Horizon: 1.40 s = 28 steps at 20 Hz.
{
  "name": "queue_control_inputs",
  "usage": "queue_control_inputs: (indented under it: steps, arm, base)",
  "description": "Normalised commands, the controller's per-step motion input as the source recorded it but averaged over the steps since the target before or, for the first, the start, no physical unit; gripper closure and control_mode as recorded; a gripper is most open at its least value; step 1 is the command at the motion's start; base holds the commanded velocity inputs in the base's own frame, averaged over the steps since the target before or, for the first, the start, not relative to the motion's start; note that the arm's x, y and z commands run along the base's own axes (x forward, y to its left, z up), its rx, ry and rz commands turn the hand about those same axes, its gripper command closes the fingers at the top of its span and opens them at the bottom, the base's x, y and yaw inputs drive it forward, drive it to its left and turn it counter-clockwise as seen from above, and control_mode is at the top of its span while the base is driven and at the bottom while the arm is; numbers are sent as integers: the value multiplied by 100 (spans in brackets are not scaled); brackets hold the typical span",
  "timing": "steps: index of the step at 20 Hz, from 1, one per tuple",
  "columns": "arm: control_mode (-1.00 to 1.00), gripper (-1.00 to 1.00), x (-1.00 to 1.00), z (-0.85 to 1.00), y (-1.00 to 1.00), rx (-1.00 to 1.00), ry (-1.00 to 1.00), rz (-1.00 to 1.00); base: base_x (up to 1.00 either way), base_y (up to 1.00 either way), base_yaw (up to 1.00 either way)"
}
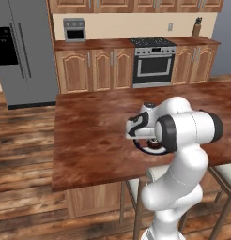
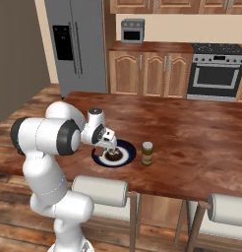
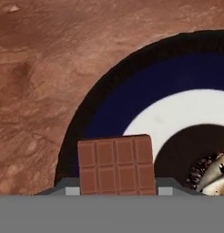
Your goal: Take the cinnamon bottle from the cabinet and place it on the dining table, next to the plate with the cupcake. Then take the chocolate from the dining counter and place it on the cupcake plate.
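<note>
The tool (image 2: 110, 147) hangs low over the plate (image 3: 132, 91), its jaws closed on the chocolate (image 3: 116, 164), which the hand view shows jutting out flat above the plate's left side. The plate sits on the table (image 2: 192, 133) close to its near long edge, and the cupcake (image 3: 209, 170) rests at the plate's middle, just to one side of the bar. From the right base view the cinnamon bottle (image 2: 147, 153) stands upright just beside the plate, apart from it, so the first half of the task looks done and the last placing is in hand.

The main risk, as I judge it, is a release too near the rim: the bar is close to the plate's edge, so it could tip off onto the table. Pushing further in could nudge the cupcake, and a wide swing on withdrawal could knock the bottle over. How high the bar sits above the plate is hard to tell; it may be only just clear.

Room is tight between the near edge, with the stools (image 2: 101, 189) below it, and the plate. Beyond the plate the table lies open toward its far edge, with the stove (image 2: 219, 71) and fridge (image 2: 76, 44) well behind.
</note>
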Motion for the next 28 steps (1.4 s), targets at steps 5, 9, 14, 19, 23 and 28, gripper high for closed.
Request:
queue_control_inputs:
  steps: [5, 9, 14, 19, 23, 28]
  arm:
    - [-100, -100, 14, -10, -13, 0, -2, 11]
    - [-100, -100, 16, -2, -9, 0, 0, 6]
    - [-100, -100, 14, 0, -6, 0, 0, 2]
    - [-100, -100, -3, 13, -1, 0, 0, 0]
    - [-100, -100, -14, 26, 0, 1, 0, 0]
    - [-100, -100, -35, 21, 3, 1, -2, 0]
  base:
    - [0, 0, 0]
    - [0, 0, 0]
    - [0, 0, 0]
    - [0, 0, 0]
    - [0, 0, 0]
    - [0, 0, 0]
